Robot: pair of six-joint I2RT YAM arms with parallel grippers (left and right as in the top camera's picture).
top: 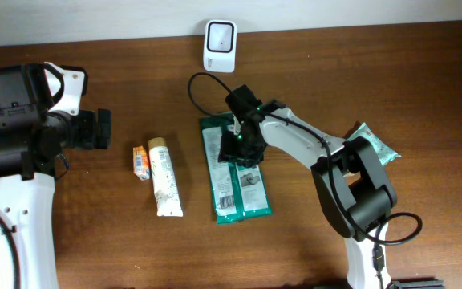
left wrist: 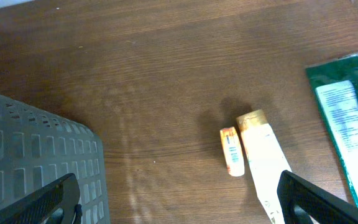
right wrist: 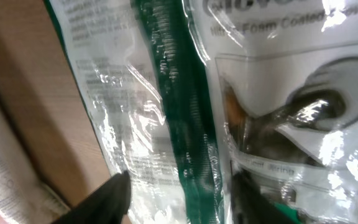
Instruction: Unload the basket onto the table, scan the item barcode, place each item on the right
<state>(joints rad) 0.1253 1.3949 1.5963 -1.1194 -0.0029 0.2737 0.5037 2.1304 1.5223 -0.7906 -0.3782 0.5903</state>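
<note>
One green glove package lies flat on the wooden table. My right gripper [top: 243,147] hovers over its upper half. In the right wrist view its dark fingers [right wrist: 107,200] stand apart just above the glossy film of the package [right wrist: 185,124], so my right gripper [right wrist: 179,202] is open and holds nothing. The white scanner [top: 219,45] stands at the table's far edge. My left gripper [top: 103,128] waits wide open at the left, and in the left wrist view wood, an orange tube and a white tube show between its fingers.
A small orange tube [top: 140,161] and a white tube [top: 165,178] lie left of the package; the left wrist view shows the orange tube [left wrist: 232,151] and white tube [left wrist: 265,162] too. Another green packet [top: 378,143] lies at the right. A grey perforated surface [left wrist: 36,158] sits under the left wrist.
</note>
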